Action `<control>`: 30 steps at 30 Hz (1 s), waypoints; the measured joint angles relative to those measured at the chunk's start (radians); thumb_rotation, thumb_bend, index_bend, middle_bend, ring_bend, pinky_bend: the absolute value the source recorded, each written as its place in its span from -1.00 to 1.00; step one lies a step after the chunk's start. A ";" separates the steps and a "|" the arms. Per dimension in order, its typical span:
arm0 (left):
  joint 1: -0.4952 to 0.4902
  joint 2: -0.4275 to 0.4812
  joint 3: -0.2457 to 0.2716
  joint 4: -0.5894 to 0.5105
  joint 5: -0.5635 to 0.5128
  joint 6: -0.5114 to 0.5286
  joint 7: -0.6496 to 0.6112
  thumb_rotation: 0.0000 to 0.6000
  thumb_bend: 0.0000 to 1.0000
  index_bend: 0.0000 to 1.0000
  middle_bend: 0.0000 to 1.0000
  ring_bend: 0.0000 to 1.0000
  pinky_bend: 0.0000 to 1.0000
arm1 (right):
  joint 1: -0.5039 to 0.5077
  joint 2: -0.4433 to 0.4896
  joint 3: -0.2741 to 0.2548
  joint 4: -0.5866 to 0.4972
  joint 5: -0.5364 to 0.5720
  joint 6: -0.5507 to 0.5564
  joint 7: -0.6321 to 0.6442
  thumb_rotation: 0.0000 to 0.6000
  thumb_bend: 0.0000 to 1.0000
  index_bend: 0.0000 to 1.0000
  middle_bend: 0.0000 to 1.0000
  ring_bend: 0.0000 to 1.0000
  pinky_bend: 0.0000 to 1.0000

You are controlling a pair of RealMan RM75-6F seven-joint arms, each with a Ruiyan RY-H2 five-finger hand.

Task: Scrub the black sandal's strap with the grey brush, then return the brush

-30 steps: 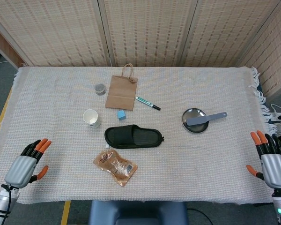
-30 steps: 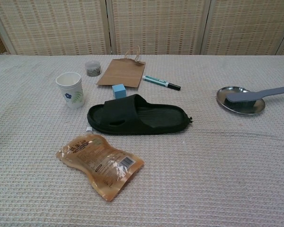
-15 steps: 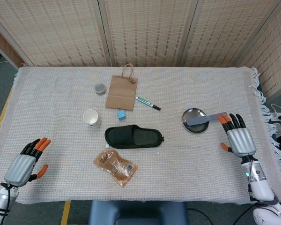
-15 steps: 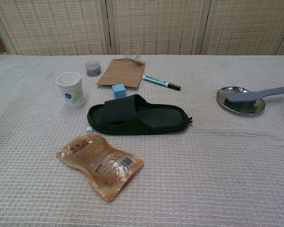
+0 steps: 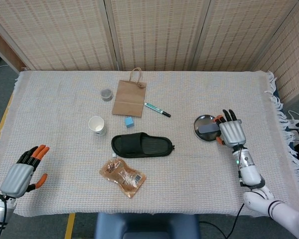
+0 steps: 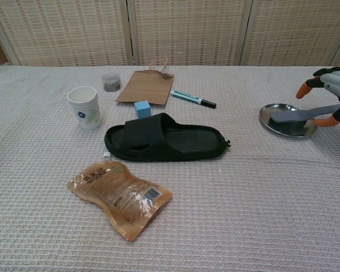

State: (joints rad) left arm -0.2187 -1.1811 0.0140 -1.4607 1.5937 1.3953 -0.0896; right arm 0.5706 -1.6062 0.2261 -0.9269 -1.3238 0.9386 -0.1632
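- The grey brush (image 6: 299, 115) lies with its head in a small metal dish (image 5: 203, 122) at the right side of the counter (image 5: 60, 99), handle running out to the robot's right.
- The right hand (image 5: 231, 130) hovers over that handle, fingers spread and closed on nothing yet; contact cannot be told.
- The black sandal (image 5: 142, 145) sits mid-counter, well apart to the dish's left, long axis running left-right, strap at its left end.
- The left hand (image 5: 22, 174), fingers apart and empty, waits at the near left edge, much farther from the brush.
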 measured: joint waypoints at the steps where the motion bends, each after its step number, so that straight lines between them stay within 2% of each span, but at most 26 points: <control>1: -0.001 0.000 0.000 0.000 -0.002 -0.004 0.000 1.00 -0.18 -1.00 -1.00 -1.00 -0.74 | 0.011 -0.011 0.003 0.019 0.005 -0.009 0.003 1.00 -0.62 -0.38 -0.51 -0.95 -1.00; 11: -0.007 -0.002 -0.005 0.003 -0.022 -0.024 0.000 1.00 -0.18 -1.00 -1.00 -1.00 -0.74 | 0.091 -0.086 0.013 0.129 0.048 -0.096 0.018 1.00 -0.59 -0.31 -0.48 -0.93 -1.00; 30: -0.009 -0.002 -0.006 0.011 -0.029 -0.034 -0.003 1.00 -0.19 -1.00 -1.00 -1.00 -0.74 | 0.115 -0.112 -0.004 0.192 0.108 -0.160 -0.020 1.00 -0.57 -0.18 -0.42 -0.88 -0.99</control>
State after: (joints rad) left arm -0.2279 -1.1833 0.0084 -1.4498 1.5644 1.3616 -0.0925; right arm 0.6860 -1.7177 0.2221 -0.7354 -1.2159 0.7785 -0.1831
